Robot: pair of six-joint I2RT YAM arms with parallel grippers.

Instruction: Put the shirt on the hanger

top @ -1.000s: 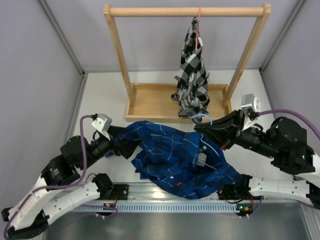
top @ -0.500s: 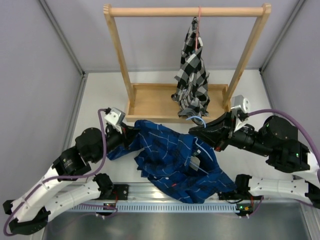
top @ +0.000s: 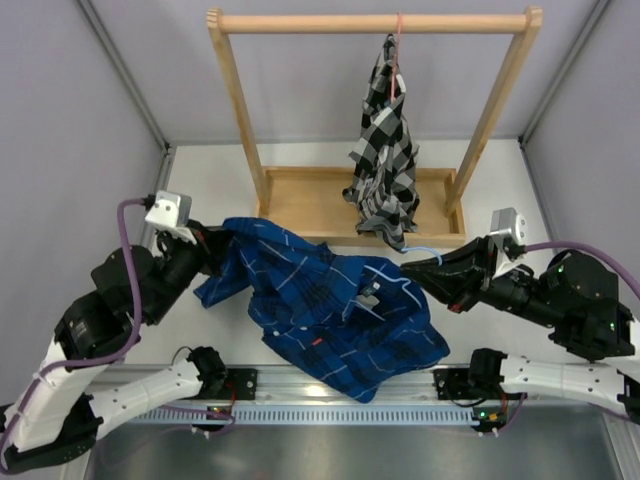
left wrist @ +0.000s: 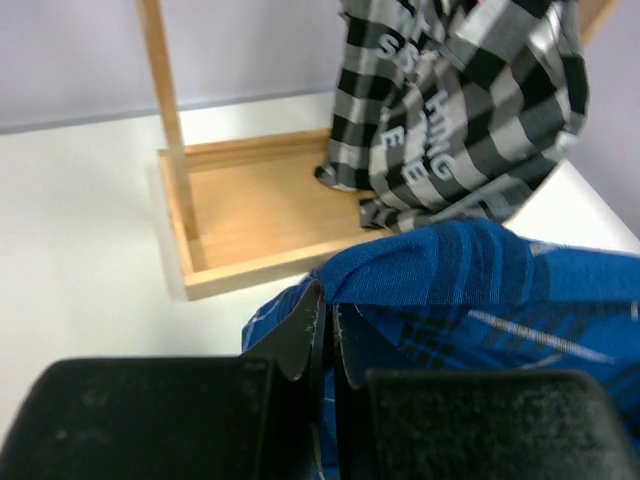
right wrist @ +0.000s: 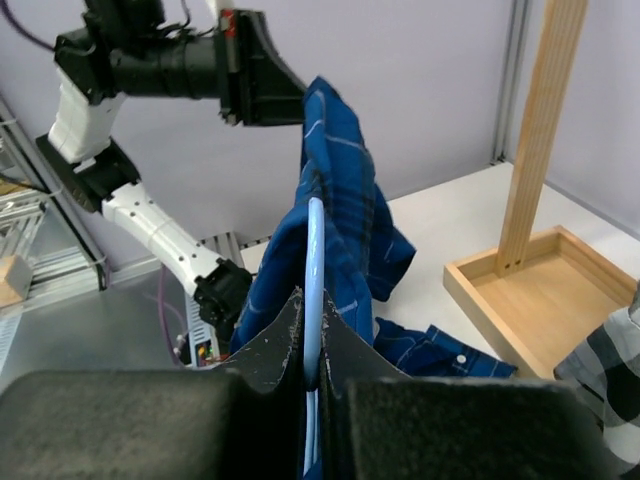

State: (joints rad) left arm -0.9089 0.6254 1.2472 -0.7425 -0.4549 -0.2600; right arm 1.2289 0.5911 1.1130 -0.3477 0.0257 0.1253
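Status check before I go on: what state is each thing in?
shirt: one end held up by the left tool, rest hanging in the air.
hanger: clamped in the right tool, off the rack.
left tool: shut on shirt.
right tool: shut on hanger.
checked shirt: hanging from the rack.

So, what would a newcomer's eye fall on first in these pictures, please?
The dark blue plaid shirt, over mid-table, is held up at one edge by the left gripper, which is shut on its cloth. The right gripper, on the other side, holds the light blue hanger up toward the shirt. Behind them, a black-and-white checked shirt hangs from the wooden rack.
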